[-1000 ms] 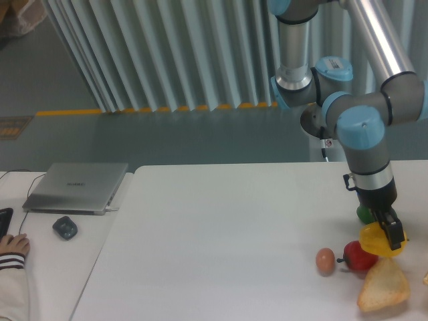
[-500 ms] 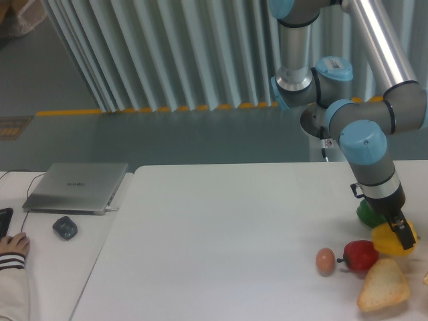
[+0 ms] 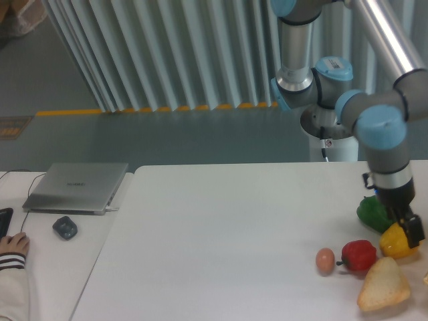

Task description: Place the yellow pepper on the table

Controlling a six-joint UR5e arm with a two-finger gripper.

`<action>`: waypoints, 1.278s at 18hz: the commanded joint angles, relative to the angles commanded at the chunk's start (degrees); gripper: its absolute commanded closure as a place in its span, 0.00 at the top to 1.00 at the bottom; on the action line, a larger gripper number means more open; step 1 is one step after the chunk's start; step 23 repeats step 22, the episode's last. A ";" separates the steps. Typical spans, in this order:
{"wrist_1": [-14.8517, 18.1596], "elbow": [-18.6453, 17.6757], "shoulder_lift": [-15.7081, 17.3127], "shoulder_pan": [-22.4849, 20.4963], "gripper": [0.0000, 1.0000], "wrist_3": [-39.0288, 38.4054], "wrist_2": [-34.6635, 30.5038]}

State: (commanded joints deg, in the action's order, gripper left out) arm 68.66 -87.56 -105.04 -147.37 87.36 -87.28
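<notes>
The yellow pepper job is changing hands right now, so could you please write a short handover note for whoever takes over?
Gripper: opening at the yellow pepper, near the right edge of the table.
Around it: green pepper just behind, red pepper to its left, bread wedge in front, egg further left.
Done: pepper grasped.
Left: whether it already rests on the table is unclear; retract.

Ribbed pale curtain (image 3: 167, 53) backs a grey floor (image 3: 134, 140) (yellow stripe (image 3: 154, 109) along its base).
</notes>
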 joint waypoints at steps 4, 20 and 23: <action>12.19 6.61 -0.08 -1.87 1.00 4.72 -2.36; 8.15 6.27 -3.59 -1.25 1.00 5.98 -3.86; 8.15 6.27 -3.59 -1.25 1.00 5.98 -3.86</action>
